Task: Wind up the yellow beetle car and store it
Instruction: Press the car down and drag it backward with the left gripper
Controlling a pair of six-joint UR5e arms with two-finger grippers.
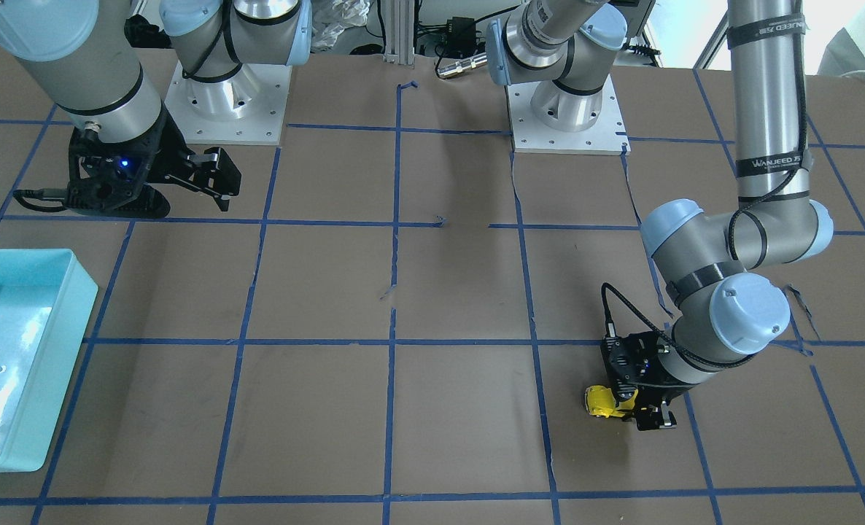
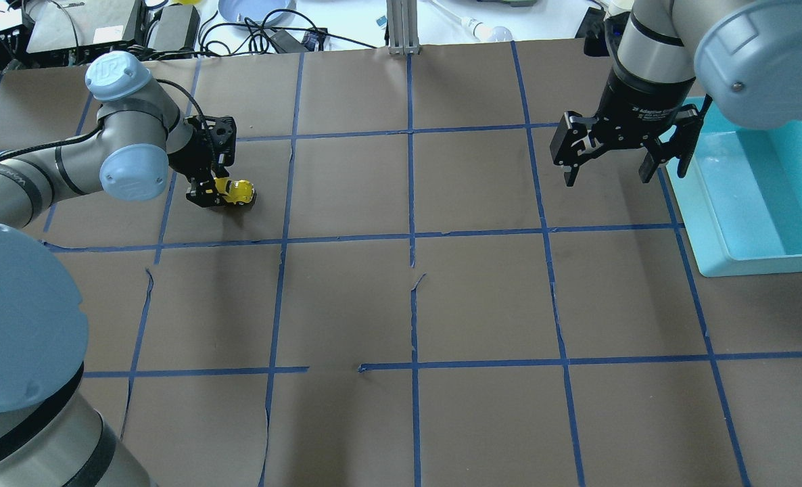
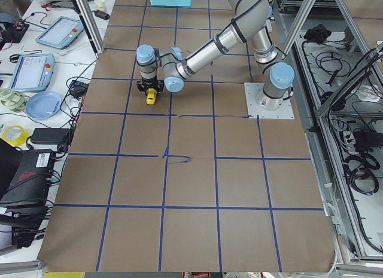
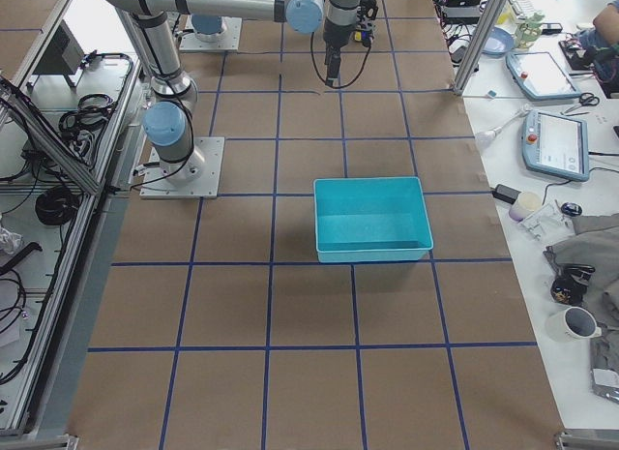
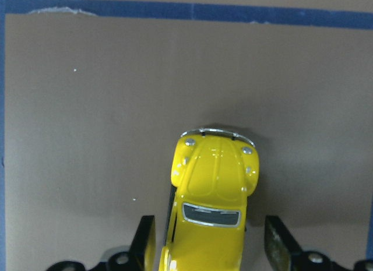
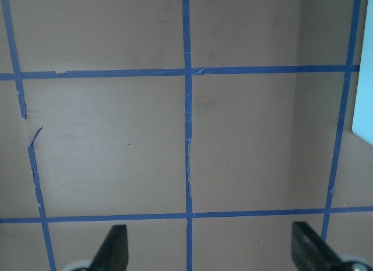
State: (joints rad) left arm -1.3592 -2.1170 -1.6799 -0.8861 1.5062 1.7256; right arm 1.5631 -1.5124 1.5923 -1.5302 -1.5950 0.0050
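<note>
My left pincer (image 5: 211, 239) is down at the counter (image 2: 482, 284), on its far left part, with the yellow car (image 5: 213, 178) between its two fingers (image 5: 145, 242). The pincer is released, not clenched: in the wrist view a strip of bare counter shows between the car and one finger, while on the other side I cannot tell whether finger and car touch. The car stands on its wheels, nose pointing away from my wrist. Its rear is cut off by the bottom edge of that view and its wheels are hidden under the body. From overhead my pincer covers part of the car.

My right pincer (image 2: 606, 179) hangs spread wide and holds nothing, just beside the light-blue bin (image 2: 766, 260), which the overhead view's right edge cuts off.
</note>
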